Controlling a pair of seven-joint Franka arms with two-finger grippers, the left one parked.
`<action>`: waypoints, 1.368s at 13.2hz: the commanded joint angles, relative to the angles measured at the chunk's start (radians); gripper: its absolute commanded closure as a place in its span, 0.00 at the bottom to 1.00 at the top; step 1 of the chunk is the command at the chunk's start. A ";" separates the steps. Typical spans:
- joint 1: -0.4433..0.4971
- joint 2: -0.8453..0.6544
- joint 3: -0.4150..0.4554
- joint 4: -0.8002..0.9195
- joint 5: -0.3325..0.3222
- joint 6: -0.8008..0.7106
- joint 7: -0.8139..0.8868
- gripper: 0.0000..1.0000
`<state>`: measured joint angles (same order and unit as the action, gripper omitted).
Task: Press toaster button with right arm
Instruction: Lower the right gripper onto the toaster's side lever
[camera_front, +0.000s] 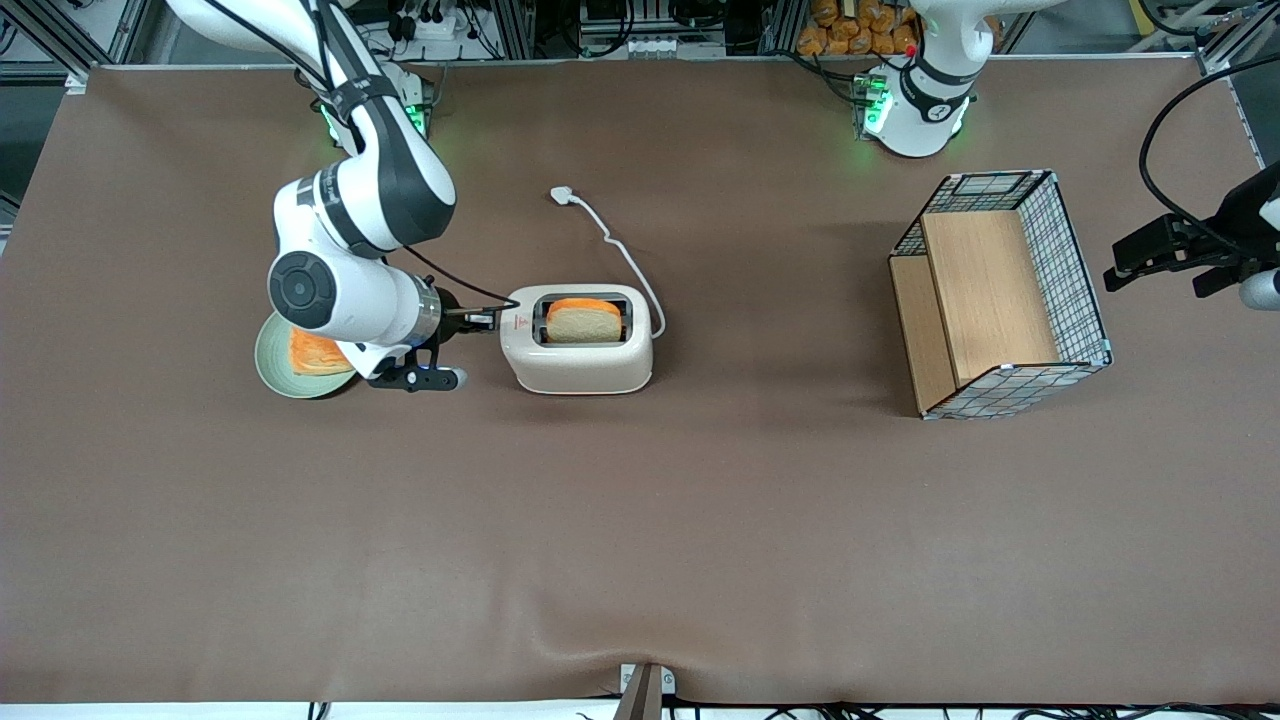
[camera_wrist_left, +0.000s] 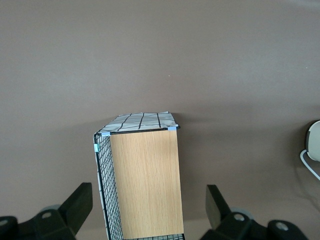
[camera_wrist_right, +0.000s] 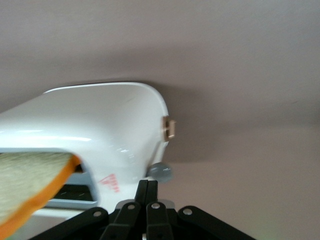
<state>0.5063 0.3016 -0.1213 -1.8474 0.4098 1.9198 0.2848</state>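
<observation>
Brown matting covered the whole desk (camera_front: 640, 550), and the cream-white toaster (camera_front: 578, 365) sat on it roughly mid-desk, a bit toward the working arm's end. A slice of bread (camera_front: 583, 322) with an orange crust stood in its dark top slot. The white cord (camera_front: 625, 255) trailed away from the toaster, farther from the front camera, ending in a plug (camera_front: 562, 195) lying loose on the matting.

The right arm (camera_front: 350, 260) was bent low beside the toaster's narrow end, with the gripper (camera_front: 490, 318) pointing mostly down, tilted a little. In the right wrist view the jaws were clenched together, the two black fingers (camera_wrist_right: 141, 192) pressed side by side, tips right at the small grey button (camera_wrist_right: 160, 171) by the red triangle mark (camera_wrist_right: 111, 182). Whether they actually touched it, I couldn't tell.

Nothing sat between the gripper and the toaster. Just beside the arm, partly under it, was a green plate (camera_front: 275, 372) with another orange-edged slice (camera_front: 315, 352) on it. Way over toward the parked arm's end stood a wire basket (camera_front: 1085, 280) with wooden panels (camera_front: 985, 295) inside, well apart from everything else.
</observation>
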 joint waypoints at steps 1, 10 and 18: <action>-0.018 -0.018 -0.004 -0.027 0.067 0.012 -0.077 1.00; -0.034 -0.045 -0.006 -0.168 0.142 0.113 -0.265 1.00; -0.032 -0.013 -0.004 -0.181 0.152 0.180 -0.320 1.00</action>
<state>0.4834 0.2936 -0.1311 -1.9989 0.5306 2.0682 0.0169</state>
